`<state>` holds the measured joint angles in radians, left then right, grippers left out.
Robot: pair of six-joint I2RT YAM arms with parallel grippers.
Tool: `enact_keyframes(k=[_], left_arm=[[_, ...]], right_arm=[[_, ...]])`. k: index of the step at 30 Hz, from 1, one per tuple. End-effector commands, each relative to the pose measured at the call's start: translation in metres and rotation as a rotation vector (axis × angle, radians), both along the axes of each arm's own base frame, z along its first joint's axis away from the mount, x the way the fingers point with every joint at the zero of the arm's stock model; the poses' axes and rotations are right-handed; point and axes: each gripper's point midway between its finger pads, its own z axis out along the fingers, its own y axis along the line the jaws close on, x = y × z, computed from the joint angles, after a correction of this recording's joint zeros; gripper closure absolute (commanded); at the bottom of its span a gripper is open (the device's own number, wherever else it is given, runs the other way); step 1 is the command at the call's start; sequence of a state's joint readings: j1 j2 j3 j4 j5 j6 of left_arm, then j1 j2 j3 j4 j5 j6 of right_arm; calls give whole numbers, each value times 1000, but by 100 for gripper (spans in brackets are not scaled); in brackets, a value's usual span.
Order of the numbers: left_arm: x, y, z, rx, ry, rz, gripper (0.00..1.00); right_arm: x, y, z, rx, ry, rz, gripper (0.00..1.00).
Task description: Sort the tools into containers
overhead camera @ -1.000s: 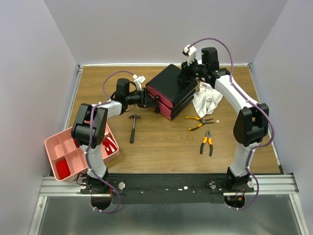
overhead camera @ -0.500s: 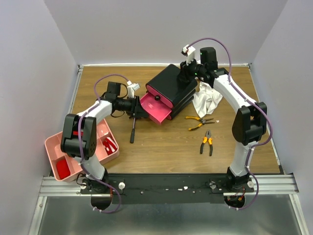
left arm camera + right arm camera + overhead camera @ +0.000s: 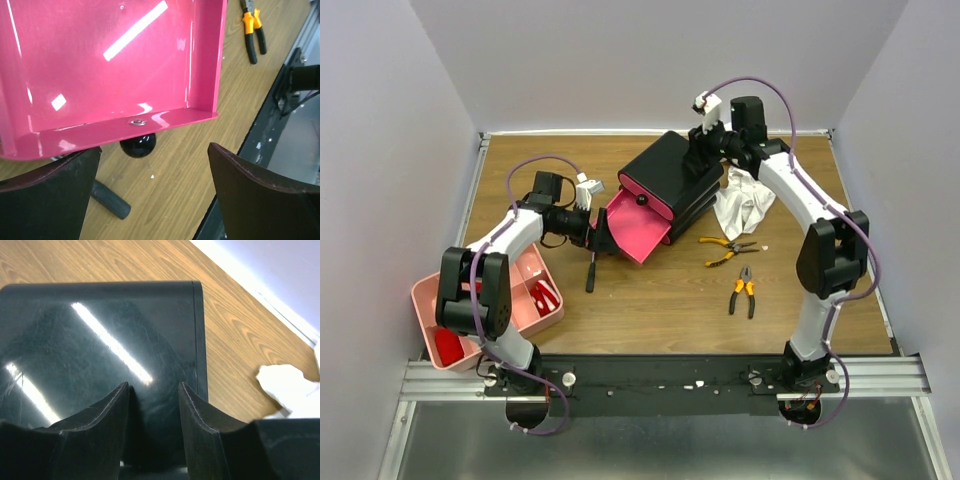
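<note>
You've 1 drawer [image 3: 638,228] open; hammer [image 3: 591,268], 2 pliers [image 3: 744,291] unsorted (left pincer [image 3: 154,150] wide, right pincer [image 3: 153,387] slightly parted).

The left arm [image 3: 512,234] stretches low toward the middle, and the left gripper [image 3: 599,232] has its jaws spread wide with nothing between them. The right arm [image 3: 802,197] arches forward; the right gripper [image 3: 703,158] points more sideways than down, jaws partly apart.

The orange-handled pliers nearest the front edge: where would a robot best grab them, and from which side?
Probably from straight above, pinching across the pliers just below the pivot, where the two handles meet. They lie flat on the table, nose pointing away and handles splaying toward the near edge, so that narrow middle looks easiest to pinch.
</note>
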<state>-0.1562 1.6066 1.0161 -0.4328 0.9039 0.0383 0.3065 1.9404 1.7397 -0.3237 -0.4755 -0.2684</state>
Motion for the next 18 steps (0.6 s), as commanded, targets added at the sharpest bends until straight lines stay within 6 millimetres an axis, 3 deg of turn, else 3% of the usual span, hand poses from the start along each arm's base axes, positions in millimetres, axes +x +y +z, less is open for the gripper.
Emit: enact_keyframes(k=[1, 2, 3, 4, 6, 7, 8, 9, 11, 14, 16, 18], left_arm=[[-18, 20, 11, 101, -55, -52, 1], [-26, 24, 18, 107, -83, -64, 1], [-34, 28, 15, 125, -108, -97, 1], [-46, 34, 13, 144, -85, -109, 1], [-55, 41, 19, 167, -131, -123, 1], [-57, 45, 15, 188, -133, -112, 1], [-55, 47, 20, 197, -165, -94, 1], [-53, 48, 21, 202, -176, -78, 1], [-32, 50, 28, 211, -227, 18, 1], [-7, 53, 35, 203, -274, 140, 1], [0, 55, 37, 197, -281, 170, 1], [2, 59, 36, 218, -282, 182, 1]], right_arm=[[-24, -34, 34, -72, -69, -42, 45], [-37, -48, 14, -103, -9, -46, 44], [-49, -55, 18, -129, -24, -20, 40], [-59, -62, 9, -160, 8, -17, 39], [-93, -84, -29, -244, 170, -26, 37], [-108, -91, -36, -250, 220, -34, 37], [-123, -99, -46, -254, 287, -53, 37], [-142, -107, -68, -256, 382, -105, 37], [-162, -113, -70, -238, 425, -174, 36], [-205, -117, -94, -199, 575, -247, 37], [-229, -121, -111, -203, 676, -289, 36], [-242, -129, -118, -242, 711, -307, 35]])
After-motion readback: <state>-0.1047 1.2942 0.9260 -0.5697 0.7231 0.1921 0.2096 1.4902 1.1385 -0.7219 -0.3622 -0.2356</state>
